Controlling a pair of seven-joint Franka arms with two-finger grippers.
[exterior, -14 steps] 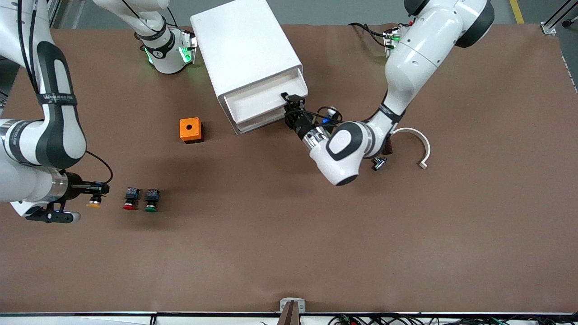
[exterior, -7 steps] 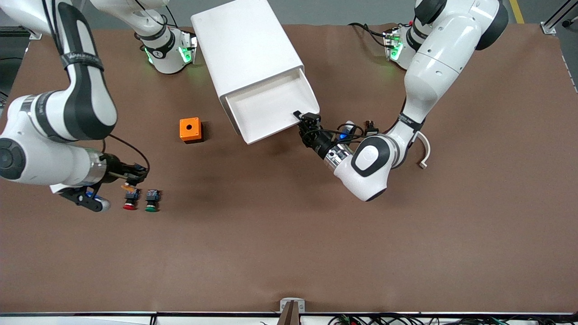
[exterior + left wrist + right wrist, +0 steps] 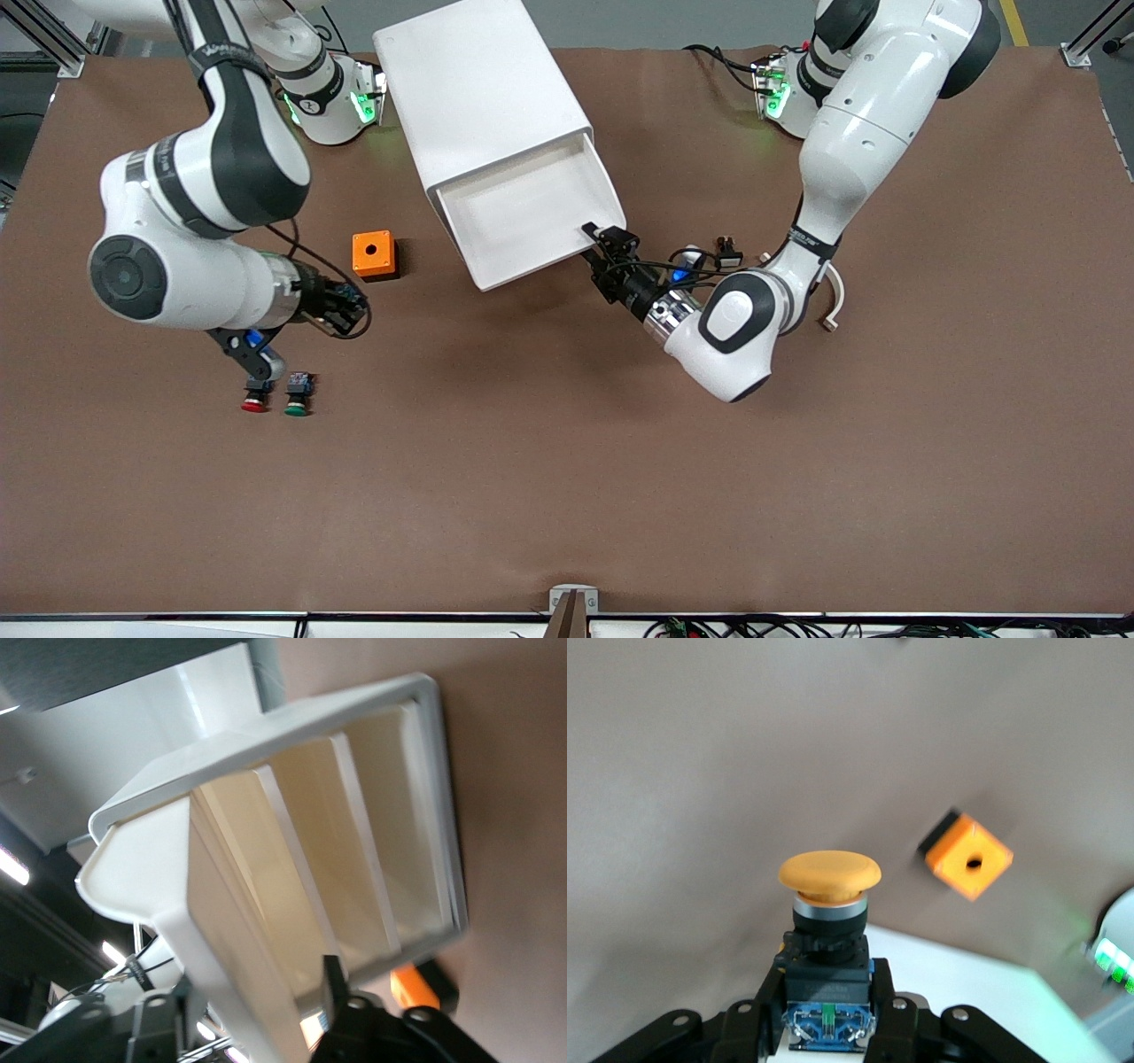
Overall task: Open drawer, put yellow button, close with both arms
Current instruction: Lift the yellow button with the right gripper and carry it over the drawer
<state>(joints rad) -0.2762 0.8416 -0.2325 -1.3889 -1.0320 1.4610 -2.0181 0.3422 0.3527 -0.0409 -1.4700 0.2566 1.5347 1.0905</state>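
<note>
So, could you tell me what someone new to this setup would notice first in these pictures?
Probably the white cabinet at the robots' side of the table, with its top drawer pulled out and the left gripper at the drawer's front corner. Next, the right gripper shut on the yellow button, carried over the table near the orange box. The red button and green button sit side by side, nearer the front camera.

Both arms (image 3: 842,115) have big white rounded shells with black bands at the joints, and a dark band with small white lettering on the forearm. Each base glows green. Each wrist ends in a silver metal ring. Thin black cables loop beside the black left gripper (image 3: 606,241) and the black right gripper (image 3: 353,306), whose fingers (image 3: 888,1010) show small silver screws.
</note>
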